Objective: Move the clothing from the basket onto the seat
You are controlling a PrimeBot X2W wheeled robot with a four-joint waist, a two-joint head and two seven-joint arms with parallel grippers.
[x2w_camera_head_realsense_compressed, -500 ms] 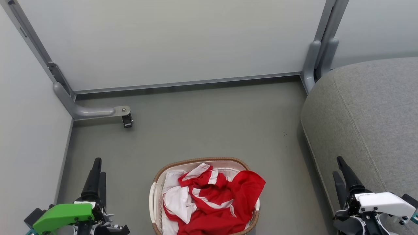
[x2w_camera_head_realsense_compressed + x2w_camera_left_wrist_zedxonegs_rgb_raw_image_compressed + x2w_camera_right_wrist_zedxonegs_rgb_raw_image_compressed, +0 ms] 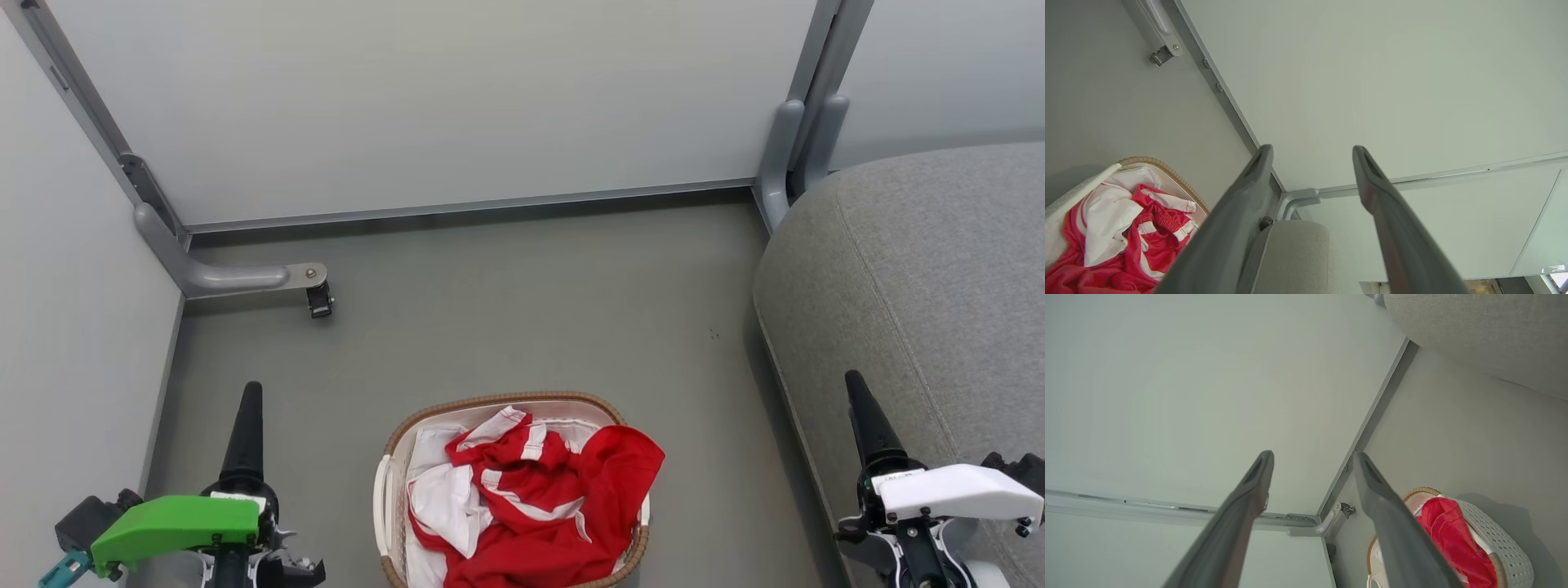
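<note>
The basket (image 2: 392, 457), cream-white with a brown woven rim, stands on the floor at the bottom centre of the head view. The clothing (image 2: 555, 506), red with white stripes and panels, is heaped inside it, one red fold hanging over the right rim. The grey seat (image 2: 922, 286) rises at the right. My left gripper (image 2: 251, 392) hovers left of the basket, open and holding nothing, as the left wrist view shows it (image 2: 1312, 149) beside the clothing (image 2: 1126, 228). My right gripper (image 2: 854, 380) hangs at the seat's front edge, open (image 2: 1312, 454) and empty.
Pale partition walls close the space at the back and left. A grey metal foot with a caster (image 2: 314, 298) juts onto the floor at the left. Grey post feet (image 2: 788, 155) stand by the seat's back corner. Grey floor (image 2: 531, 310) spreads beyond the basket.
Both grippers have rolled at the wrist, so each pair of fingers now lines up as one in the head view, tips slightly higher. Basket and clothing have not moved.
</note>
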